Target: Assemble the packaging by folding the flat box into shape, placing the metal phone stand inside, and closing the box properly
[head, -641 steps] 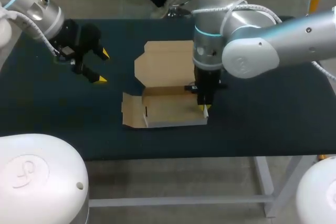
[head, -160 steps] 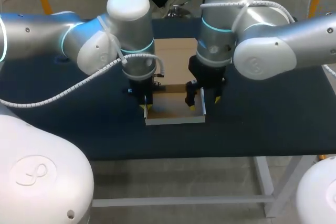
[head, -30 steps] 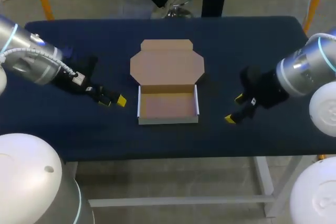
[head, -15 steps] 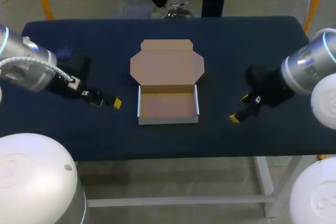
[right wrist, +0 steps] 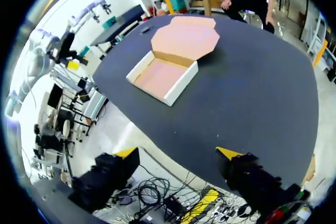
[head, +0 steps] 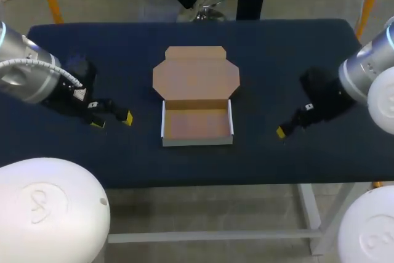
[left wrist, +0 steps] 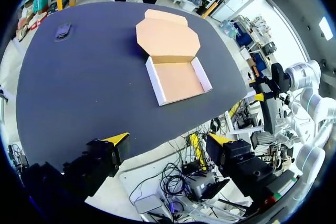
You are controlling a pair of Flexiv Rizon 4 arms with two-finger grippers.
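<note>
Item 1: small dark object [left wrist: 63, 30], well left of the box and farther back; I take it for the phone stand, though it is too small to be sure. Not yet loaded.
Item 2: my left gripper [head: 112, 121], left of the box, fingers spread, holding nothing.
Item 3: the box [head: 197, 126], walls up, tray empty, lid [head: 196, 77] lying open behind it.
Item 4: my right gripper [right wrist: 177, 155], right of the box, fingers apart, empty.
Status: folding looks done; loading and closing remain.
</note>
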